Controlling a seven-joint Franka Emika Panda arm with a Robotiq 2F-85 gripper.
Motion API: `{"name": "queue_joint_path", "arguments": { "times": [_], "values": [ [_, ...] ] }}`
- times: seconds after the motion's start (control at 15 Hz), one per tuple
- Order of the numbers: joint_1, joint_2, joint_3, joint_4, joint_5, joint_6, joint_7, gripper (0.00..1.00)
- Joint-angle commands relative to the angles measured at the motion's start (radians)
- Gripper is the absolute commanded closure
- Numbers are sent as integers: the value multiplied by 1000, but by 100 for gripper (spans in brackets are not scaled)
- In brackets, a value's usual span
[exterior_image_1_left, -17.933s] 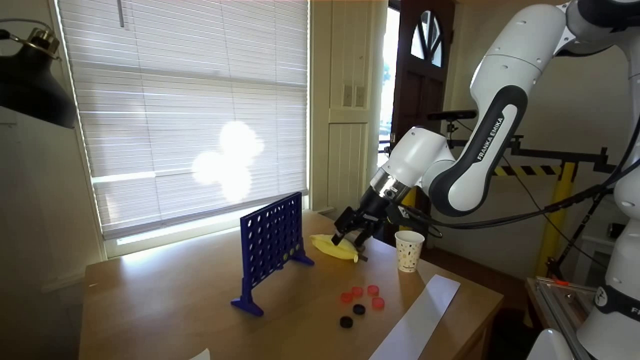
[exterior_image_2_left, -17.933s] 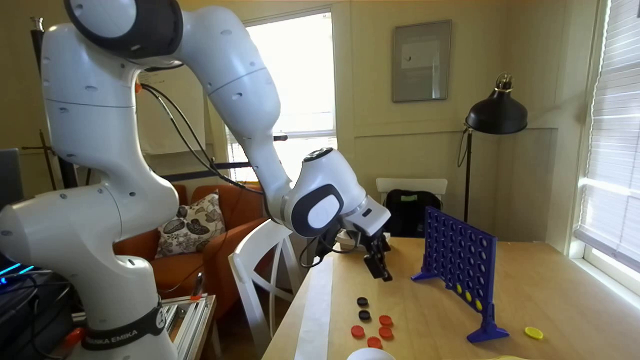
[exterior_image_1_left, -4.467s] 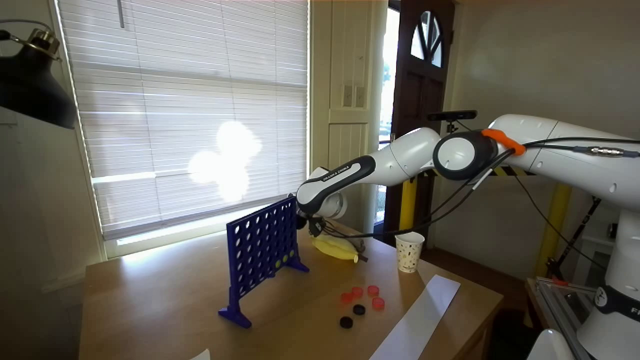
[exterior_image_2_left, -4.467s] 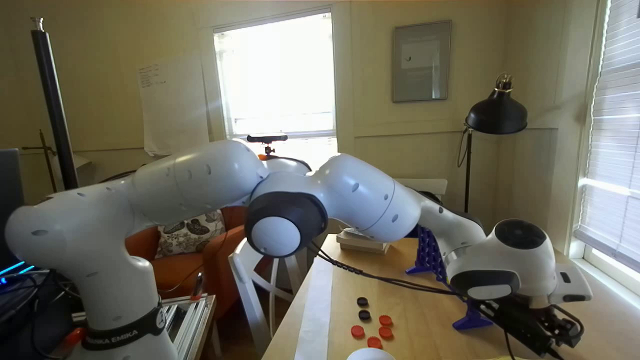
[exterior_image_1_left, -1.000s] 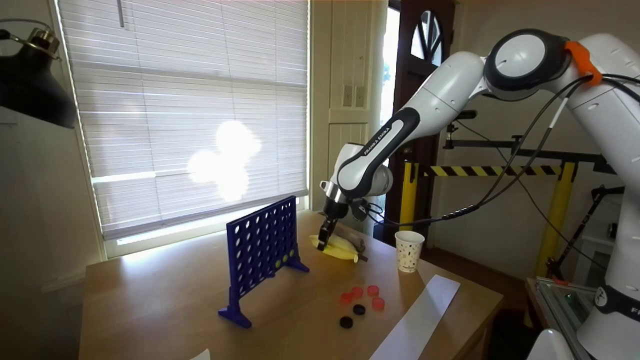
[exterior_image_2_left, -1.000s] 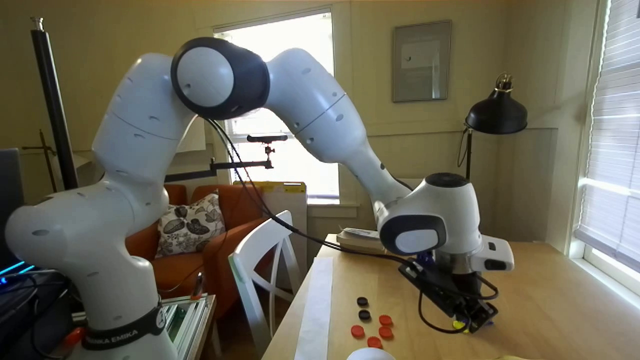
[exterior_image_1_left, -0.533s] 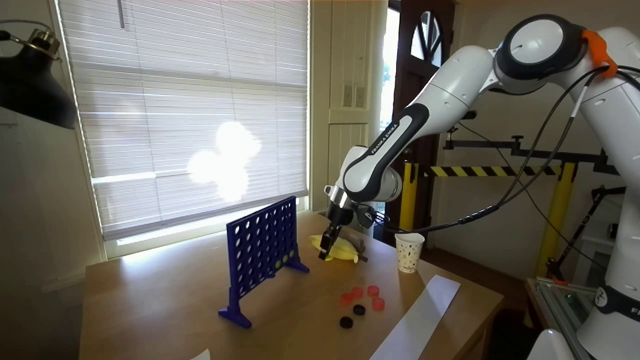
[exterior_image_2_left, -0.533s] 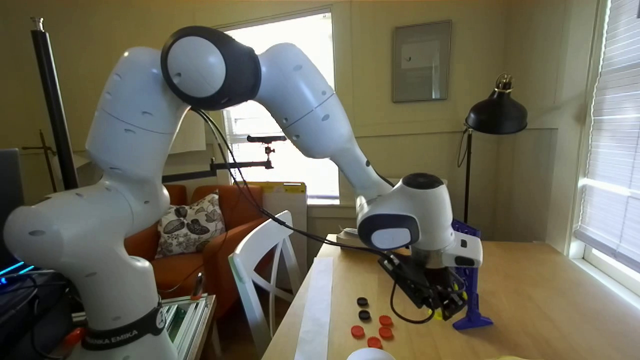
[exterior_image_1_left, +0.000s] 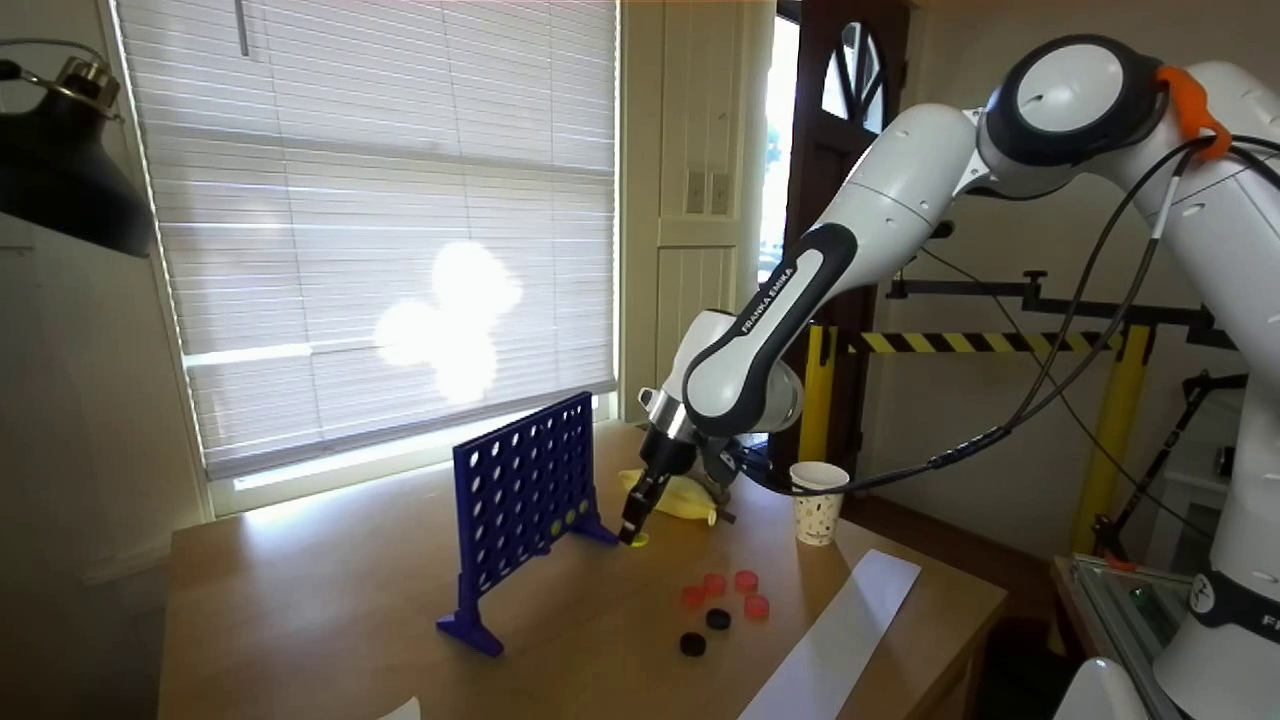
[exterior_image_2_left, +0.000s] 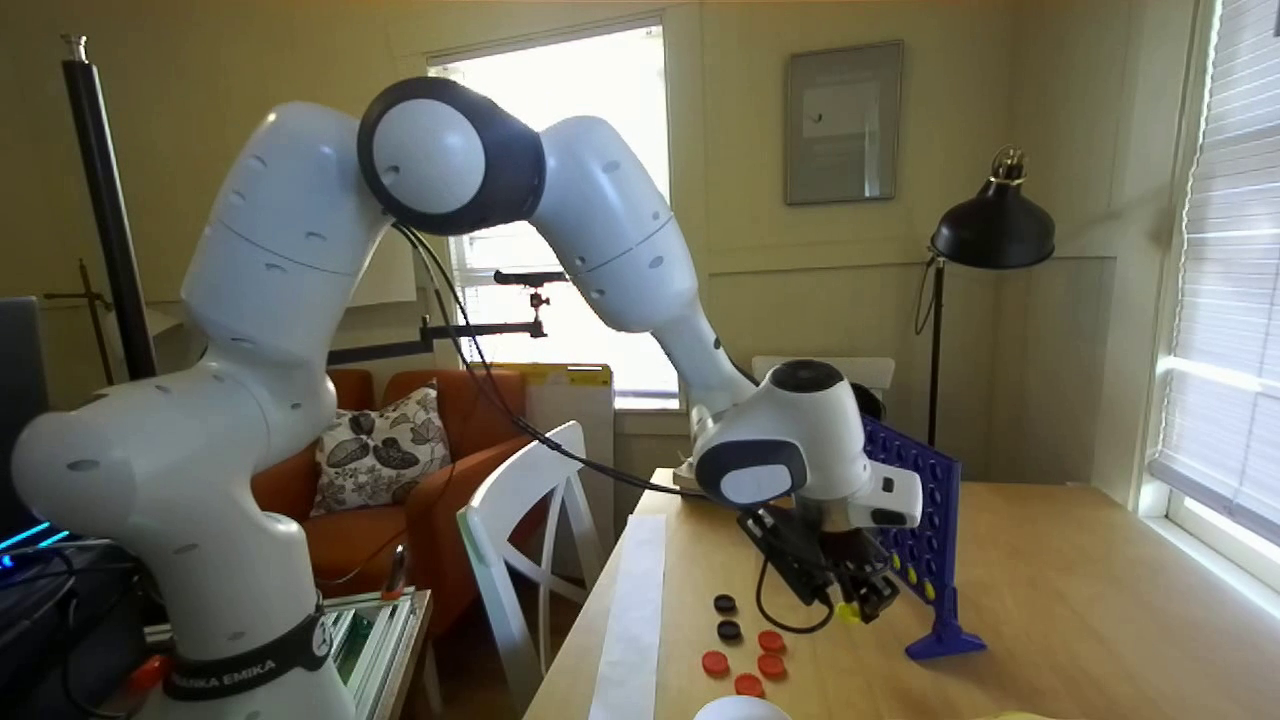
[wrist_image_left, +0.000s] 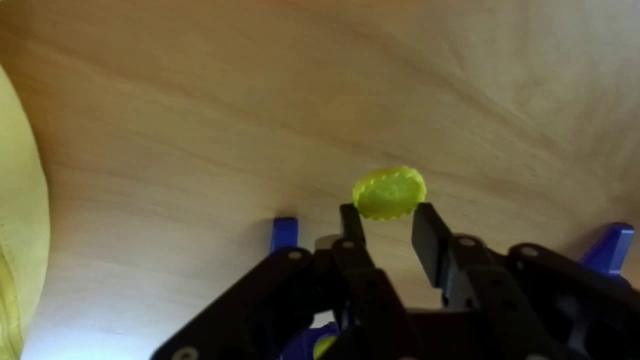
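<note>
A yellow round plastic disc with a notched rim is pinched at its edges between the fingertips of the black two-fingered pincer, as the wrist view shows. In both exterior views it shows at the pincer's lower end, over the pale wooden counter (whether it touches the wood, I cannot tell). Near it stands a blue upright plastic frame with rows of round holes, yellow discs showing in its lowest holes. In an exterior view a yellow banana-shaped object lies close by, partly behind the pincer. Farther out, four red round discs and two black round discs lie loosely grouped on the counter, and near them are a long white paper strip and an upright white speckled paper cup. The white jointed robot arm with black trim arches over the counter. Beyond, white slatted blinds hang, with a black dome-shaded lamp beside them
</note>
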Motion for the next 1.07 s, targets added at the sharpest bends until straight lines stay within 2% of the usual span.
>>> {"name": "queue_joint_path", "arguments": {
  "times": [0.0,0.13,0.27,0.53,0.73,1.0],
  "values": [
    [62,68,-19,39,-23,91,106,92],
    [101,90,-40,51,-35,102,164,92],
    [157,96,-89,55,-41,88,226,92],
    [230,108,-155,62,-61,87,290,92],
    [261,109,-184,69,-67,90,319,92],
    [256,101,-168,67,-72,96,316,92]
  ]
}}
